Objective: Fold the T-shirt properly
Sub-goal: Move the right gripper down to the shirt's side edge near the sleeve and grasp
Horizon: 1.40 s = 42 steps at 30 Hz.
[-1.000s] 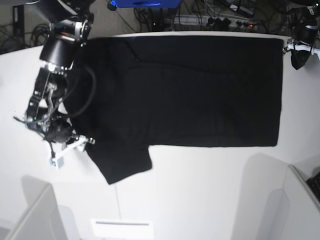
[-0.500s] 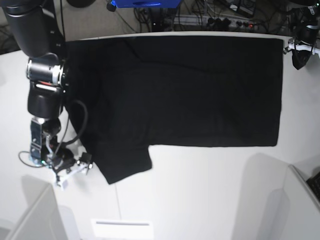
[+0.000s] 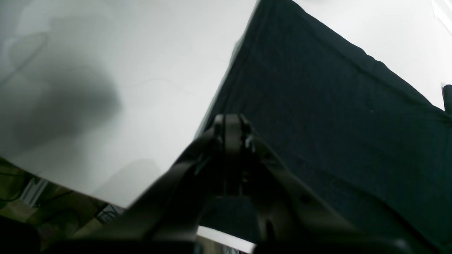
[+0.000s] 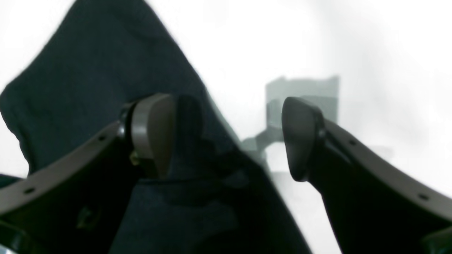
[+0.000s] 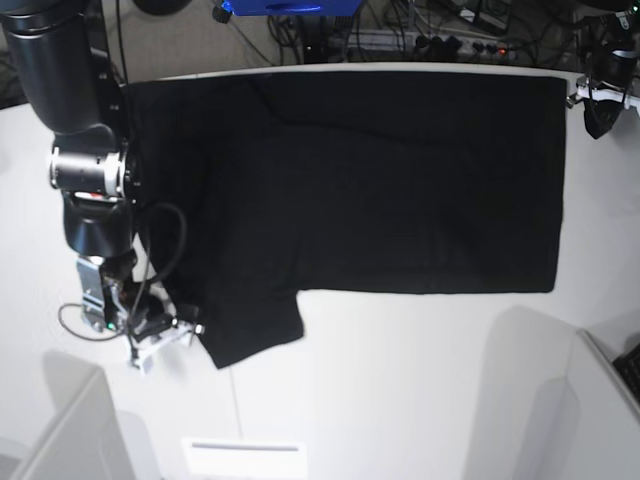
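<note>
The T-shirt (image 5: 380, 190) lies flat on the white table (image 5: 420, 380), filling the upper centre of the base view, one sleeve (image 5: 250, 325) pointing to the lower left. The right gripper (image 5: 165, 335) sits at the lower left beside that sleeve's edge, fingers (image 4: 155, 130) spread apart, holding nothing. The left gripper (image 5: 598, 110), upper right, is closed just off the shirt's corner.

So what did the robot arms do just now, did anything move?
The right arm swung down along the T-shirt's edge, bringing its open fingers beside the sleeve; they hold nothing. The shirt stayed flat, and the left gripper stayed shut at the far corner.
</note>
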Each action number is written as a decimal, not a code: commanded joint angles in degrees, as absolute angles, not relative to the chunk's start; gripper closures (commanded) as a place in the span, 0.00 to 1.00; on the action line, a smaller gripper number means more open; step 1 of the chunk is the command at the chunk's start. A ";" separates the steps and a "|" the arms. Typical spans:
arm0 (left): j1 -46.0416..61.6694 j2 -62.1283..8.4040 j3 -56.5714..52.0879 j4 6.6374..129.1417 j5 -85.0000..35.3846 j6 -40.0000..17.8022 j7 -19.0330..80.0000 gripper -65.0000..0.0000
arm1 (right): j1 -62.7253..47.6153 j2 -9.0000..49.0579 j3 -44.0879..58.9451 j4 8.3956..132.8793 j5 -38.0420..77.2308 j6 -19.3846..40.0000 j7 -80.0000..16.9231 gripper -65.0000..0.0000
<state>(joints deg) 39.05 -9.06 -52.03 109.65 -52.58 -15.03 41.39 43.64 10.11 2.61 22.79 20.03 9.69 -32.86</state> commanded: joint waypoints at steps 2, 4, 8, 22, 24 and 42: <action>39.52 -9.80 -52.53 110.46 -53.32 -15.16 40.13 1.00 | 45.41 9.89 2.59 23.60 20.44 10.33 -32.13 0.32; 39.52 -9.80 -52.53 110.46 -53.32 -15.16 40.13 1.00 | 45.23 9.80 2.59 23.60 20.44 11.30 -32.13 0.32; 39.52 -9.80 -52.62 110.46 -53.32 -15.16 40.13 1.00 | 45.14 8.92 2.51 23.60 20.44 12.35 -31.96 0.32; 39.60 -9.80 -52.62 110.46 -53.32 -15.16 40.13 1.00 | 43.30 8.84 2.51 23.60 20.44 12.35 -29.58 0.44; 39.60 -9.80 -52.62 110.46 -53.32 -15.16 40.13 1.00 | 42.86 8.84 2.51 23.60 20.44 12.35 -29.58 0.44; 38.20 -9.89 -52.53 110.46 -53.32 -15.16 40.13 1.00 | 42.68 8.75 2.59 23.60 20.44 12.18 -29.14 1.00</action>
<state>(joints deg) 38.19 -9.06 -52.03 109.62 -52.58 -15.03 41.52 41.12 8.51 2.61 23.18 20.53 12.03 -28.51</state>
